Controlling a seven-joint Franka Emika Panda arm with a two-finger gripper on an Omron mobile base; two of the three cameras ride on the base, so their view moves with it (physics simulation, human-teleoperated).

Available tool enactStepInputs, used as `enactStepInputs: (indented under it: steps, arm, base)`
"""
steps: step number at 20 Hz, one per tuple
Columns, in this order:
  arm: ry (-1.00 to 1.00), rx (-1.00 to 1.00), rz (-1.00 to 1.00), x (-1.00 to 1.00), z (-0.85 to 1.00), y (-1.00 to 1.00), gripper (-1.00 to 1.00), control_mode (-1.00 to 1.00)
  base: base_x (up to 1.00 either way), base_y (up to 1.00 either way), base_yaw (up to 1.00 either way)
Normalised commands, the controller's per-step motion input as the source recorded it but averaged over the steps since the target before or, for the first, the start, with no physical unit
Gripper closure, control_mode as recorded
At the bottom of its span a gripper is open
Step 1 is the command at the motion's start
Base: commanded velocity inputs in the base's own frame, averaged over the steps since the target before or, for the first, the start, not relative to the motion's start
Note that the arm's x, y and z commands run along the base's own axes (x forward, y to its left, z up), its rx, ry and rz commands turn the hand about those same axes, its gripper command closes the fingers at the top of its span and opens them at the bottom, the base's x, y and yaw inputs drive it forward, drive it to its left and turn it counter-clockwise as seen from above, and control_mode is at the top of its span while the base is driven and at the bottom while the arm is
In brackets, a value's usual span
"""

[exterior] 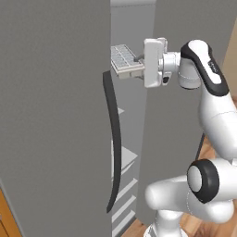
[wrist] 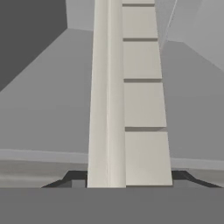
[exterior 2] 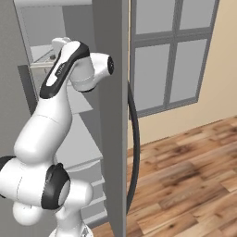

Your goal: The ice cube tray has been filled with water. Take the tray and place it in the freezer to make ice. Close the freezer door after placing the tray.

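Jaws (exterior: pixel 139 70) are clamping a long side of the ice cube tray (exterior: pixel 123 59) near one end in the left base view, holding it out ahead of the hand at the gap between the two grey doors of the freezer (exterior: pixel 55 115). Straight ahead of the jaws lies the opening; the near door edge with its long dark handle (exterior: pixel 115 143) is sitting just below and to the side of the tray. The tray's long axis is running sideways across the front of the hand, cells facing up, roughly level.

From the right base view, the arm is reaching past the other door edge (exterior 2: pixel 111 115), and the tray (exterior 2: pixel 41 59) is showing only as a pale sliver beyond the wrist, above a white shelf (exterior 2: pixel 78 148) (how near it sits to any shelf I cannot tell).

Looking along the hand, the tray (wrist: pixel 127 105) is stretching sideways across the front of the hand, up the picture from the fingertips (wrist: pixel 192 178), seen edge-on in this rolled view.

Risks, as I judge them: the tray is gripped near one end only, so it may sag or twist and spill; a sideways drift could knock it against a door edge; letting go before a shelf is beneath it would drop it.
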Motion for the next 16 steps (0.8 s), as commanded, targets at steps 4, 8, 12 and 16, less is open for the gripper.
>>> enactStepInputs:
  steps: [4,8,12,16]
  arm:
    - [0.0,0.0,0.0,0.32,0.0,0.15,1.0,-1.0]
    - [0.0,0.0,0.0,0.26,0.0,0.18,1.0,-1.0]
    - [0.0,0.0,0.0,0.14,0.0,0.24,1.0,-1.0]
    - [0.0,0.0,0.0,0.1,0.01,0.24,1.0,-1.0]
  base:
    - [0.0,0.0,0.0]
    - [0.0,0.0,0.0]
    - [0.0,0.0,0.0]
    - [0.0,0.0,0.0]
